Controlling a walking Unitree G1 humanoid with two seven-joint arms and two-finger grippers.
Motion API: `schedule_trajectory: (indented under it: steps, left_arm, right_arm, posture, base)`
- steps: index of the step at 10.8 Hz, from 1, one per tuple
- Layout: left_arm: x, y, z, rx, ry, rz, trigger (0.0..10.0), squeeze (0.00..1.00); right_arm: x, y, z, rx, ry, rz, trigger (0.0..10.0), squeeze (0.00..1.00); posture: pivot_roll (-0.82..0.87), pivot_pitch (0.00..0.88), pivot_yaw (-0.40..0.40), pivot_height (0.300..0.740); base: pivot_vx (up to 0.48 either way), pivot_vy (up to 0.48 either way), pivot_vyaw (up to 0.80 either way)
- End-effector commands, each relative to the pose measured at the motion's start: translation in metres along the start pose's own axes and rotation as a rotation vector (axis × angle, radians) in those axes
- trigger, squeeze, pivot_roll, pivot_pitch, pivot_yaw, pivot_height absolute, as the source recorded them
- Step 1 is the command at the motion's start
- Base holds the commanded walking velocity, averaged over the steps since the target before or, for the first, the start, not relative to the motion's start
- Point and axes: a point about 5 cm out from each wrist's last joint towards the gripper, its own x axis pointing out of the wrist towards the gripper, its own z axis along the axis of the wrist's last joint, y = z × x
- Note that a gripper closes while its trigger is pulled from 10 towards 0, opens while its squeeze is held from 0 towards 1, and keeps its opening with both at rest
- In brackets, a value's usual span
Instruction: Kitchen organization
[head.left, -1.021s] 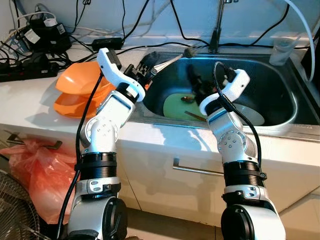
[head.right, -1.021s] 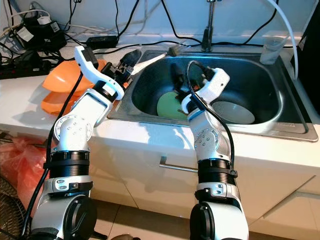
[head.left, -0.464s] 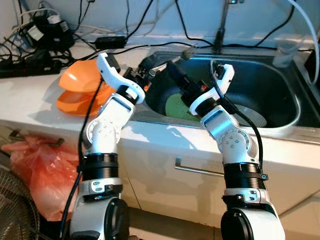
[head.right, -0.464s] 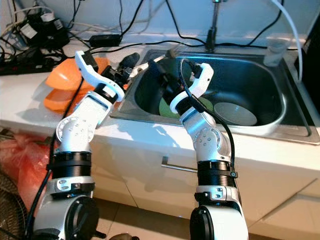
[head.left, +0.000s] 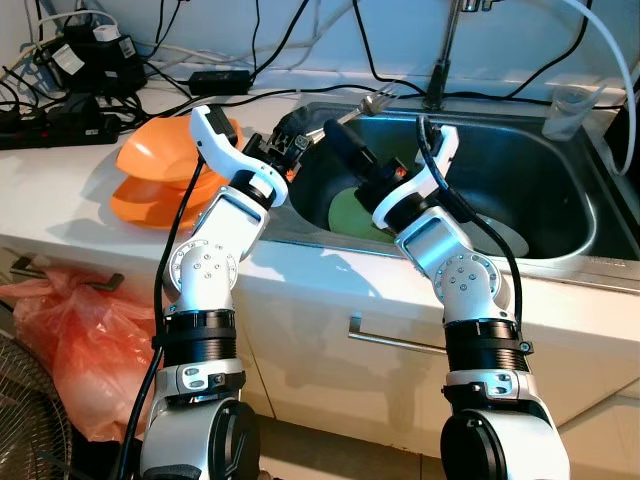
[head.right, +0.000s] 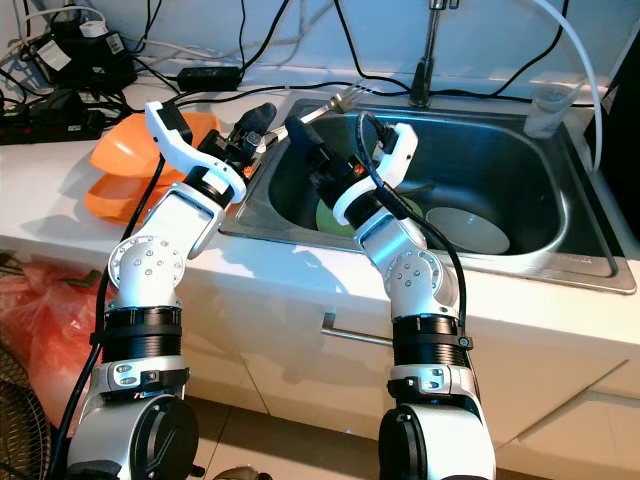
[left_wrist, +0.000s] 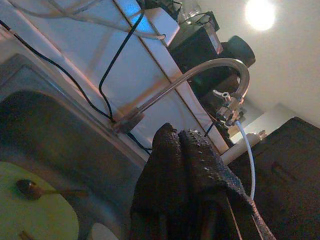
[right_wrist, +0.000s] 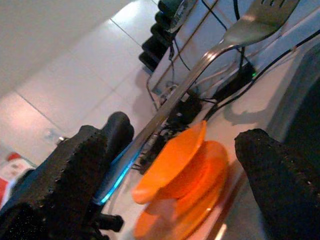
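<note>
At frame centre, a metal fork (head.left: 352, 108) is clenched by the left gripper (head.left: 296, 133) above the sink (head.left: 560, 150) rim. The right gripper (head.left: 340, 141), spread open, is raised just beside its handle. Stacked orange bowls (head.left: 150, 180) are seen at left, a green plate (head.left: 352, 212) below, partly blocked by the right arm.

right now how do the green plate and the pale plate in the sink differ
The green plate lies toward the sink's left, partly hidden behind the right gripper; the pale plate lies further right, mostly in plain sight. The green plate carries a spoon; the pale plate looks bare. Both are round and lie on the sink floor.
</note>
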Motion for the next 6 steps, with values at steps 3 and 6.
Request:
schedule_trajectory:
  steps: [3,6]
  left_arm:
    - [-0.001,-0.009,-0.011,-0.046,0.021,-0.029,0.0,0.0]
    - [-0.011,-0.01,-0.025,-0.083,0.078,-0.028,0.0,0.0]
  right_arm:
    - [0.012,0.011,-0.004,0.115,-0.022,0.071,10.0,0.0]
    - [0.017,0.009,0.003,0.145,-0.041,0.103,10.0,0.0]
  posture:
    - [0.09,0.0,0.055,0.74]
    - [0.1,0.0,0.059,0.74]
  base:
    - [0.0,0.0,0.0]
    - [0.0,0.0,0.0]
